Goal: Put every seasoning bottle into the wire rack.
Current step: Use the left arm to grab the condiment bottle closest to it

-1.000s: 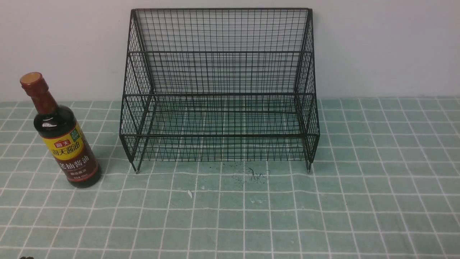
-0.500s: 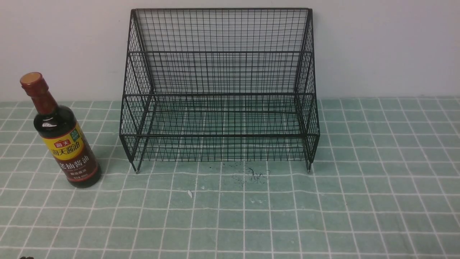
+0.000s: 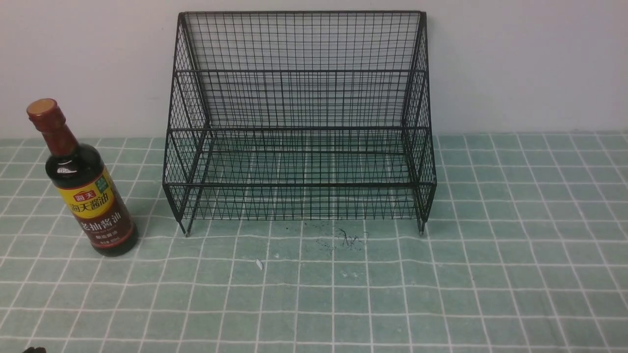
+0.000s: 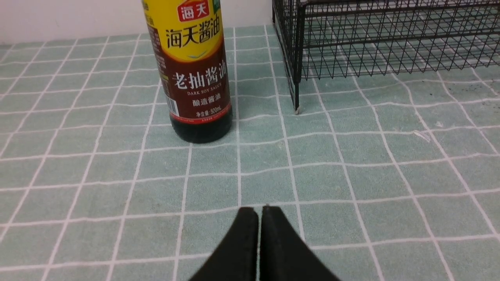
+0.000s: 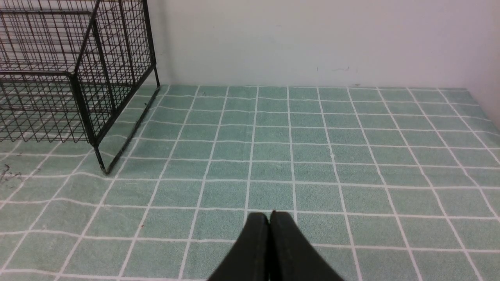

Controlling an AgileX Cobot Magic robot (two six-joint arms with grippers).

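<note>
We see the seasoning bottle [image 3: 83, 181] standing upright on the green checked tablecloth [image 3: 490, 274] at the far left of the front view, outside the wire rack [image 3: 299, 122] and just beside the rack's left front foot, with a strip of cloth between them. Its reddish-brown cap is on and its yellow and dark-red label faces us. The rack sits in the middle of the table with its tall back against the pale wall [image 3: 515, 63], its stepped tiers facing us and its short feet on the cloth. A patch of dark scuff marks [image 3: 343, 239] lies on the cloth just in front of the rack, and a small white fleck [image 3: 259, 264] lies a little nearer to us. In the left wrist view we find the left gripper [image 4: 258, 210] with its two black fingers pressed together, holding nothing, low over the cloth and pointing toward the bottle, which stands apart from it. In the right wrist view the right gripper [image 5: 269, 216] is likewise closed tight on nothing, over bare cloth to the right of the rack's right front foot.
</note>
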